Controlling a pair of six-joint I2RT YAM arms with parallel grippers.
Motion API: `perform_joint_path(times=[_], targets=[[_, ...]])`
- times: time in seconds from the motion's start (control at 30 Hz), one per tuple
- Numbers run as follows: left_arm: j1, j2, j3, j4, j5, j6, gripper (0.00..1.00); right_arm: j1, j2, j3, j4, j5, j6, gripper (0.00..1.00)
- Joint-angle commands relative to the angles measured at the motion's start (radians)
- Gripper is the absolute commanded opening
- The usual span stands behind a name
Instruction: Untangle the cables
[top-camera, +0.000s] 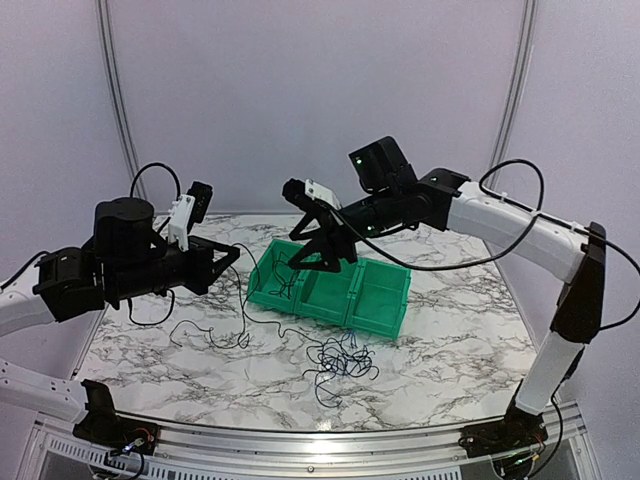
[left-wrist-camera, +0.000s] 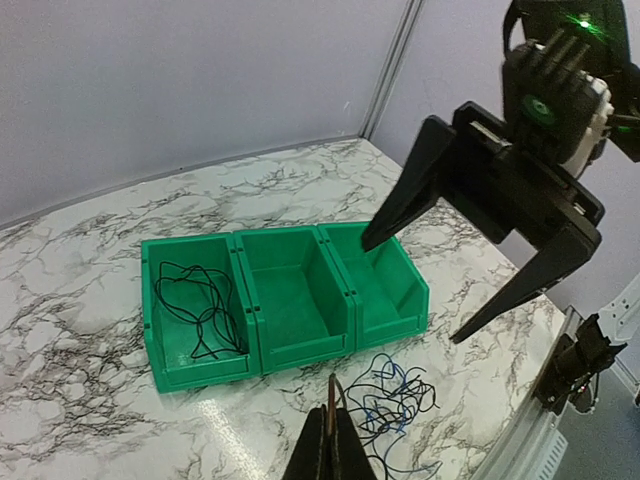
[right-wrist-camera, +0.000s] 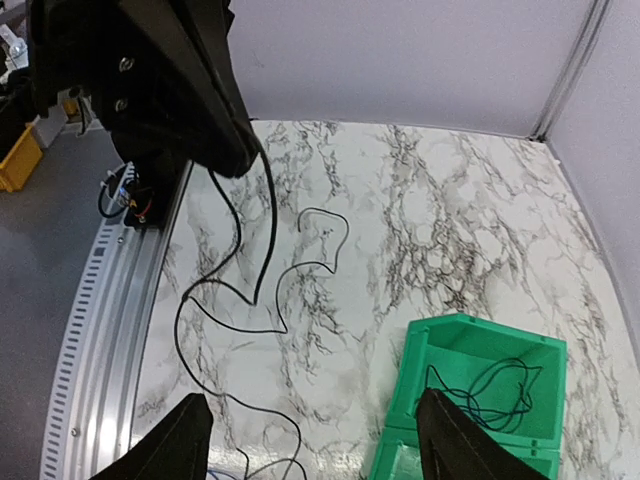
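Several limp, hair-fine cables (top-camera: 340, 360) lie knotted just beside the green bin (top-camera: 375, 318), probably best pinched at a loose end; left gripper (top-camera: 233, 257) clamps one strand (right-wrist-camera: 274, 220), right gripper (top-camera: 322, 265) gapes empty above the bin.

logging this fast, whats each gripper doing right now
left gripper: shut on a black cable
right gripper: open, holding nothing

Rear overhead and both wrist views look down on green bins (top-camera: 380, 318).
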Motion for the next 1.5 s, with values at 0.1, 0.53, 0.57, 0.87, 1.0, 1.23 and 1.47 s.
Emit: perform_joint_path(times=[0.1, 0.53, 0.57, 0.87, 1.0, 1.23, 1.47], targets=[[-0.003, -0.02, -0.029, 0.14, 0.109, -0.043, 0.0, 0.044, 0.167, 0.16, 0.018, -0.244, 0.154, 0.72], [-0.003, -0.074, -0.087, 0.156, 0.118, -0.059, 0.0, 0.061, 0.227, 0.202, 0.101, -0.383, 0.252, 0.2], [-0.003, -0.077, -0.094, 0.165, 0.119, -0.063, 0.0, 0.061, 0.227, 0.205, 0.102, -0.39, 0.256, 0.14], [-0.003, -0.059, -0.2, 0.294, -0.06, -0.099, 0.11, 0.062, 0.194, 0.213, 0.107, -0.428, 0.271, 0.0], [-0.002, -0.024, -0.328, 0.497, -0.211, -0.148, 0.11, 0.062, 0.174, 0.216, 0.098, -0.446, 0.266, 0.0], [0.015, 0.12, -0.432, 0.578, -0.407, -0.201, 0.0, 0.063, 0.094, 0.27, 0.003, -0.415, 0.169, 0.0], [0.112, 0.222, -0.569, 0.634, -0.399, -0.314, 0.0, 0.049, -0.034, 0.363, -0.036, -0.372, 0.095, 0.0]])
